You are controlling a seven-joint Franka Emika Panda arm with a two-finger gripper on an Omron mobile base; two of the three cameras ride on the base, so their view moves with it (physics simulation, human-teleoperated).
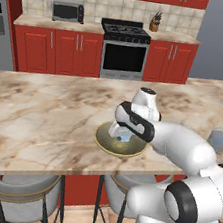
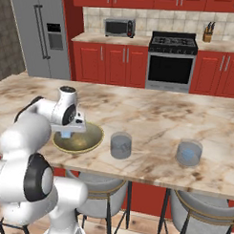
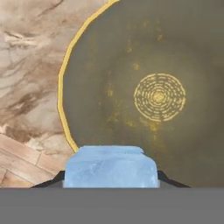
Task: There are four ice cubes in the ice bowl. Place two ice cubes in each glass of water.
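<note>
The claw hangs over the ice bowl, which rests on the marble worktop near its front edge. An ice cube sits between the fingertips — clamped there, above the bowl's olive interior. Two glasses stand to the robot's right of the bowl: the near glass just beside it, the far glass well apart.

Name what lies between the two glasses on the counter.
Nothing: in the right base view only bare marble counter separates the near glass from the far glass.
</note>
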